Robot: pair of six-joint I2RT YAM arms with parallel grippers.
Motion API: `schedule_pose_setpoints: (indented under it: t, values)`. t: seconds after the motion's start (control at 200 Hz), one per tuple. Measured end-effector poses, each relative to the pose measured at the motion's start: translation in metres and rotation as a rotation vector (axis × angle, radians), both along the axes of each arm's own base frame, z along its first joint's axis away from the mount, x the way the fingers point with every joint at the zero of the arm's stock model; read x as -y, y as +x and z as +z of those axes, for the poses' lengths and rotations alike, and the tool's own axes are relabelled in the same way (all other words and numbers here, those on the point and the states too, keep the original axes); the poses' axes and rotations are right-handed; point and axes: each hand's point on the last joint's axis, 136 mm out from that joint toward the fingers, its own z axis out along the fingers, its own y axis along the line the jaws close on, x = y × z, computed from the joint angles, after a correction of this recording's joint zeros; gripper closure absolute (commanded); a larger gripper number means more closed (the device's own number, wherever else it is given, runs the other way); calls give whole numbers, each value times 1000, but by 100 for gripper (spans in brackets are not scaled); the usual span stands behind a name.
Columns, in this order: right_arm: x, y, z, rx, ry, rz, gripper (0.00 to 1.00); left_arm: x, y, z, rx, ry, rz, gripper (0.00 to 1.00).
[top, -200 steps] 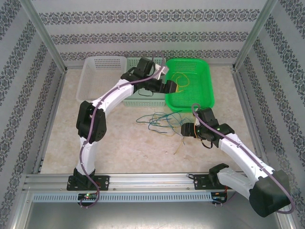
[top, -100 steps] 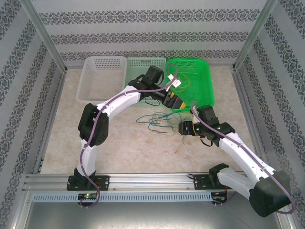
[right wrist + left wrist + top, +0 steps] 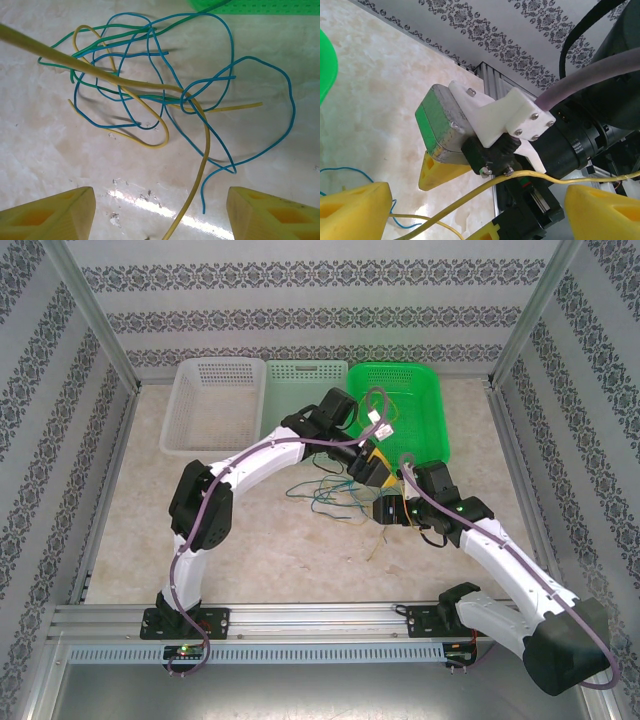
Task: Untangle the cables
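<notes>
The cables [image 3: 325, 495], thin curly wires in blue, dark green and yellow, lie knotted together on the marbled beige table [image 3: 230, 540]. They sit just in front of the bright green perforated plastic basket [image 3: 425, 435], close beside both tools. In the right wrist view a long yellow wire [image 3: 207, 150] rises out of the knot and runs down between the yellow fingertips of the right gripper [image 3: 162, 215]. Those fingertips stand wide apart, released around the strand rather than pinching it. The left gripper [image 3: 480, 215] is spread even wider, and a yellow strand crosses its gap without being clamped. The step in hand looks like freeing that yellow wire. It should go best if one gripper closes on the strand close to where it leaves the knot. A slow pull along the line the strand already takes would then let the blue loops slide off instead of cinching. The other tool could pin the blue and green bundle to the table. The two heads are nearly touching, so a collision is the main risk. Against half a second ago, the left gripper has come off the basket's near rim and down next to the right one. The right arm and the tangle have hardly shifted.
</notes>
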Motion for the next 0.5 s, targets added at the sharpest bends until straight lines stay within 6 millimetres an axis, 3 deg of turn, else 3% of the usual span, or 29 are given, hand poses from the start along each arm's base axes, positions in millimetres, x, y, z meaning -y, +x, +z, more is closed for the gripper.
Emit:
schedule_pose_setpoints:
  t: [0.28, 0.5]
  values:
    - [0, 0, 11, 34, 25, -2, 29, 2, 0, -13, -16, 8, -14, 23]
    - [-2, -2, 12, 30, 41, 8, 29, 5, -2, -26, -38, 27, -24, 53]
